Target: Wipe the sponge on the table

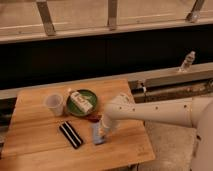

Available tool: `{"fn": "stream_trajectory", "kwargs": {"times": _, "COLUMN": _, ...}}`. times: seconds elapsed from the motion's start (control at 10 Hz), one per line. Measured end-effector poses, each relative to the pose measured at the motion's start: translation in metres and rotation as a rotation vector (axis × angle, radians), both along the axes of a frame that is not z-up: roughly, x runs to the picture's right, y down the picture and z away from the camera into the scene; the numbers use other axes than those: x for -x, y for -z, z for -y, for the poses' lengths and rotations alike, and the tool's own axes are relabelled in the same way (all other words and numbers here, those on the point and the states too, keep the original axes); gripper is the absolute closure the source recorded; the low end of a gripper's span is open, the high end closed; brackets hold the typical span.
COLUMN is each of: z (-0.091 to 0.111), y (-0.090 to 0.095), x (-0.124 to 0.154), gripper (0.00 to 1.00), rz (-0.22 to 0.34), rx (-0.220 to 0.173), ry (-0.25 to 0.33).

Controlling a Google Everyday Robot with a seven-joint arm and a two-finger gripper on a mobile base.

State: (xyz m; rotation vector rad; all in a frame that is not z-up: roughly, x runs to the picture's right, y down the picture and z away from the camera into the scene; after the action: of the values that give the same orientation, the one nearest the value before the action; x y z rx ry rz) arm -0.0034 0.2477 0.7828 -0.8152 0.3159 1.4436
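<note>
The sponge (pixel 95 135), a small light-blue pad, rests on the wooden table (pixel 40 147) right of its middle, near the front. My gripper (pixel 103 130) comes down onto the sponge's right edge from the white arm that reaches in from the right. It is shut on the sponge and presses it against the tabletop. The arm's wrist hides part of the sponge's upper end.
A black block with pale stripes (pixel 71 134) lies just left of the sponge. Behind them a green plate (pixel 89 96) holds a small carton (pixel 79 101), with a pale cup (pixel 54 104) to its left. A small red item (pixel 93 118) lies by the plate. A bottle (pixel 186 61) stands on the far ledge.
</note>
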Motion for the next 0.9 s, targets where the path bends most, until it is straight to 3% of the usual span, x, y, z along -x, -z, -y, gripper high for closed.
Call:
{"fn": "stream_trajectory", "kwargs": {"times": 0.5, "z": -0.007, "y": -0.02, "x": -0.061, "gripper": 0.82, "rz": -0.103, "rx": 0.039, "ry": -0.107}}
{"fn": "stream_trajectory", "kwargs": {"times": 0.9, "z": -0.007, "y": -0.019, "x": -0.063, "gripper": 0.82, "rz": -0.105, "rx": 0.041, "ry": -0.102}}
